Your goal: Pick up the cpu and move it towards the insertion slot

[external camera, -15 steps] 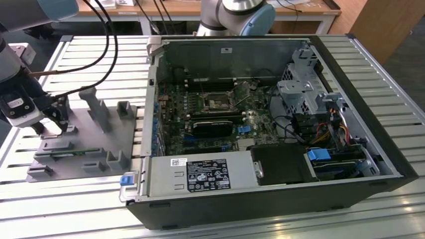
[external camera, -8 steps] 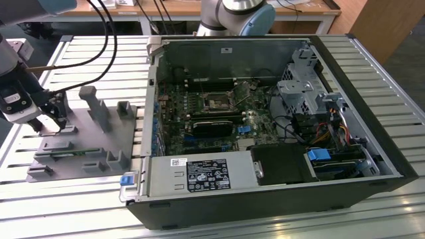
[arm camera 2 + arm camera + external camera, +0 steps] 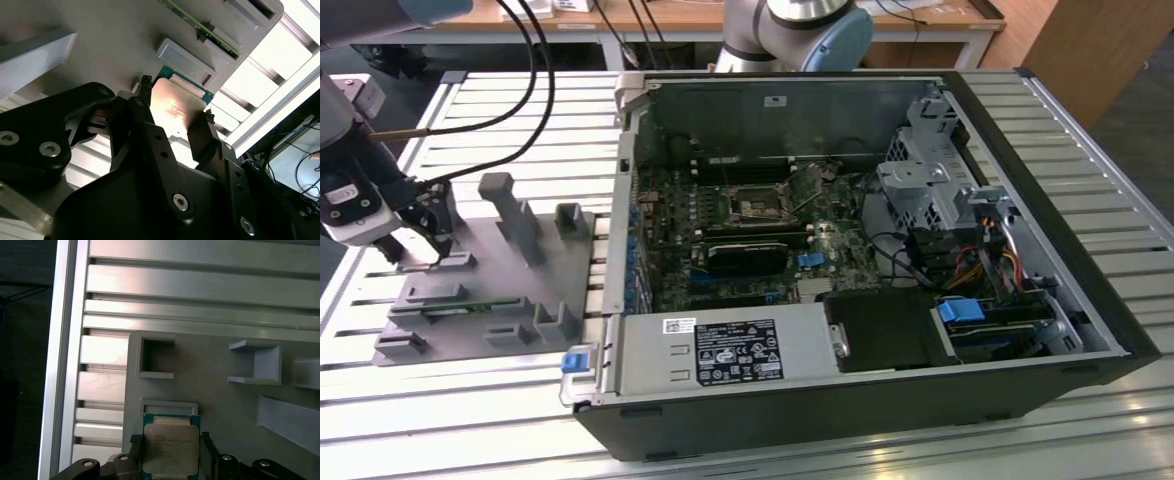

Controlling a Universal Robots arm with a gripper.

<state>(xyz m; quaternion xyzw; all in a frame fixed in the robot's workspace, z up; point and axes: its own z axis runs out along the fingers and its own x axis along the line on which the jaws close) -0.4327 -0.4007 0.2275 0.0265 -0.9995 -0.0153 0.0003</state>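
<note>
First wrist view: end effector point(image 3: 170, 439) clenched on the cpu point(image 3: 171, 452), grey fixture point(image 3: 215, 395) and slatted metal table point(image 3: 200, 285) beneath.

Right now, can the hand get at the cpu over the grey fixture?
Yes. The hand already holds the cpu between its fingers, over the grey fixture, its top bare. Nothing lies between them.

No print is legible. Faint marking lines stand on the metal top of the chip point(image 3: 171, 450) in the first wrist view. A black-and-white label point(image 3: 736, 352) on the power supply box point(image 3: 647, 350) is too small to read.
</note>
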